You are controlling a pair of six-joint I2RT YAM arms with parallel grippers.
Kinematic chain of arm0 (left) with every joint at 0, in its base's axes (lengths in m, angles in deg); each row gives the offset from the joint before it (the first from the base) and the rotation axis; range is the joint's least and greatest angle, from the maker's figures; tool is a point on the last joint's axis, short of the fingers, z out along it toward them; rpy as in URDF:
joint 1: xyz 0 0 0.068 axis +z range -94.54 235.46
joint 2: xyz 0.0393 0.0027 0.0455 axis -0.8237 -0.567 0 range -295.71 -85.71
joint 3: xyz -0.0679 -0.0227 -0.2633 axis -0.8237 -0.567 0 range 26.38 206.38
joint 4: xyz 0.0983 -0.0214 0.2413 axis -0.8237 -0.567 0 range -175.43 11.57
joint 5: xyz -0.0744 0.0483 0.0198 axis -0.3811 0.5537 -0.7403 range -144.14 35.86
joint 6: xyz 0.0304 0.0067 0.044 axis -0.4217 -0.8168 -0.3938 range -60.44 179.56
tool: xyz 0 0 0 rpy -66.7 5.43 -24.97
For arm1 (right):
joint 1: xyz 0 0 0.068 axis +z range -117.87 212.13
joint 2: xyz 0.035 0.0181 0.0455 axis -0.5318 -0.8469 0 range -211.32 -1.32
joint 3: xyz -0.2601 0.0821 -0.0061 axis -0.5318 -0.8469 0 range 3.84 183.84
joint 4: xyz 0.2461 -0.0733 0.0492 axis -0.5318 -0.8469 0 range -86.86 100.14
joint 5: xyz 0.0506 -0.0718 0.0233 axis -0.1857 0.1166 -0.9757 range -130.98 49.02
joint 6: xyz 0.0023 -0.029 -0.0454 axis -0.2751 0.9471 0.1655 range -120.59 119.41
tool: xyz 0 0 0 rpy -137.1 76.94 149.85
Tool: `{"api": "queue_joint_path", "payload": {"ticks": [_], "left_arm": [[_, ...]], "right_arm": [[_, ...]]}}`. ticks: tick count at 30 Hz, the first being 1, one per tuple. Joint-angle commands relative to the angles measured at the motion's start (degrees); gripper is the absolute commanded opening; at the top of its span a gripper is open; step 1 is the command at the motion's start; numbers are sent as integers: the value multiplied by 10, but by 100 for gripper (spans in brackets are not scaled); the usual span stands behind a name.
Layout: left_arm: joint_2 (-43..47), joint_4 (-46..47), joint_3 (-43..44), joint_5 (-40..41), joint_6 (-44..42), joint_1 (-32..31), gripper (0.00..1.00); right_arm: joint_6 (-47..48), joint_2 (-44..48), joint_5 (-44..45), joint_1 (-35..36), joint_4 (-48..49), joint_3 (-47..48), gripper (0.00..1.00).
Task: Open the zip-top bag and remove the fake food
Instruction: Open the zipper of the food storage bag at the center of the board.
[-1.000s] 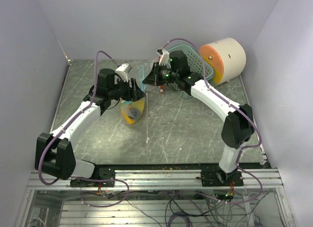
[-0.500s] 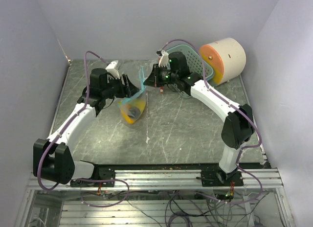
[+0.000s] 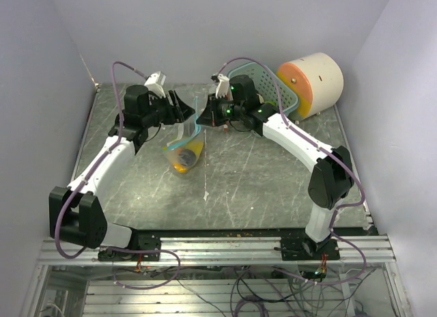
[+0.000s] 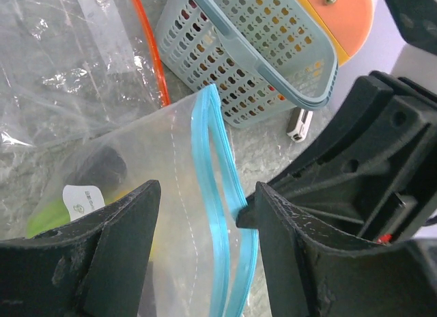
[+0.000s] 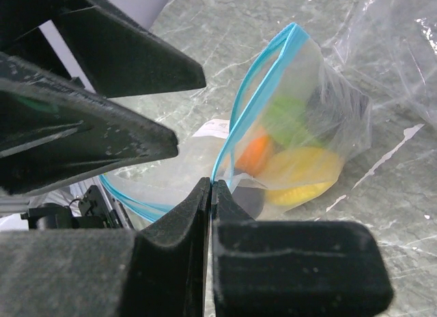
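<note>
One clear plastic zip-top bag with a blue zipper strip (image 4: 179,214) is counted, and one second clear plastic bag with an orange strip (image 4: 61,64). Inside the blue-stripped bag five small plastic toy food pieces are made out: one orange piece (image 5: 254,153), one green piece (image 5: 287,117), one yellow piece (image 5: 300,172) and two dark pieces (image 5: 249,196). Whether more are hidden cannot be told. One pale blue perforated plastic basket (image 4: 232,64) and one cream cylinder with an orange face (image 3: 313,83) are seen.
</note>
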Motion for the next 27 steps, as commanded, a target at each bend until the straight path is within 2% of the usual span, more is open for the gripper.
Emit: {"api": "queue_joint_path", "payload": {"ticks": [1,12,27], "left_arm": [[-26,5,27,16,-2,5,68],[-36,15,-7,45,-2,5,65],[-63,34,34,28,25,4,64]], "right_arm": [[8,2,-6,3,-6,17,0],[10,12,-5,2,-8,28,0],[5,29,-1,2,7,-16,0]]}}
